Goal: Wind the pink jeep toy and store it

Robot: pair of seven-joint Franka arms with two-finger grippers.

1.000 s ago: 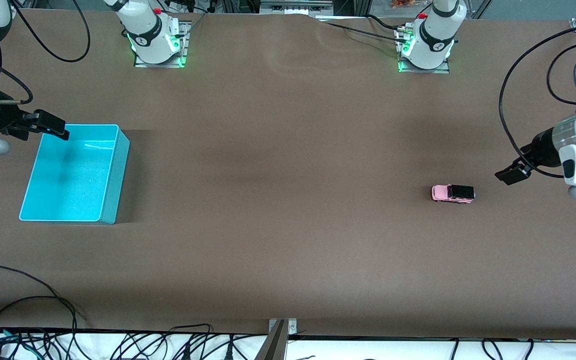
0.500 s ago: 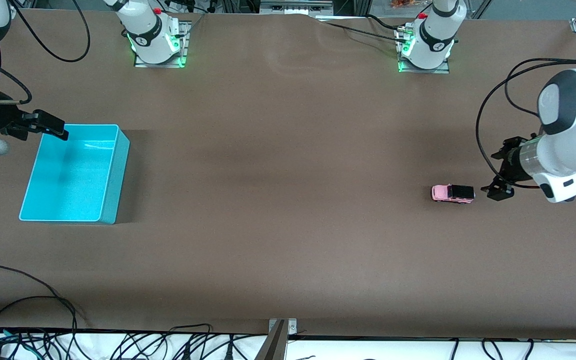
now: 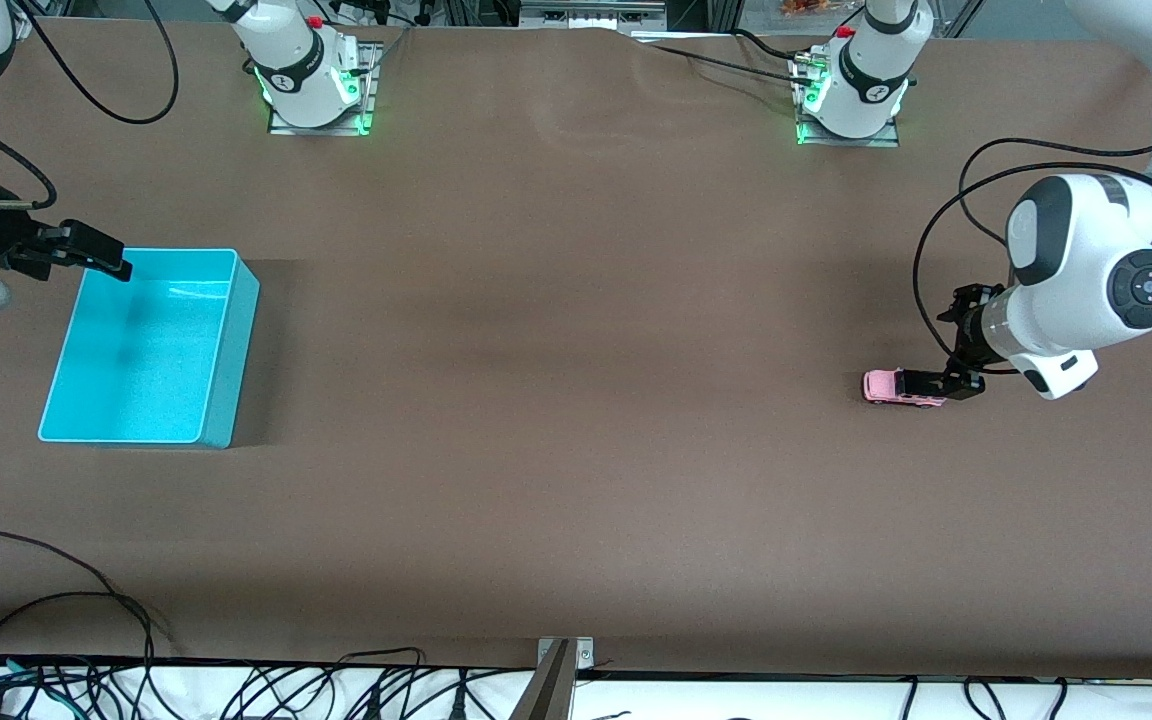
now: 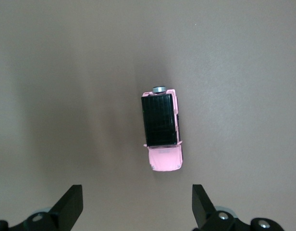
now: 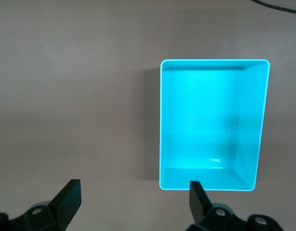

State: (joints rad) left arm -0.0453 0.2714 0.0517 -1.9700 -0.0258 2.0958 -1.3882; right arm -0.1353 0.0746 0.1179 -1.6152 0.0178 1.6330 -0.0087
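Note:
The pink jeep toy (image 3: 886,387) stands on the brown table toward the left arm's end, with a black roof and a silver knob at its rear. In the left wrist view the jeep (image 4: 161,130) lies ahead of the two fingers, between their lines. My left gripper (image 3: 953,385) hovers well above the table near the jeep, open (image 4: 137,211) and touching nothing. My right gripper (image 3: 96,252) is open (image 5: 133,202) and empty, over the table by a corner of the teal bin (image 3: 239,330).
The teal bin is empty and also shows in the right wrist view (image 5: 161,125). Both arm bases (image 3: 316,80) stand along the table edge farthest from the front camera. Loose cables (image 3: 86,600) lie at the edge nearest that camera.
My left arm has swung in from the table's end and come down over the jeep. The jeep and the bin have not moved. The right arm has barely shifted.

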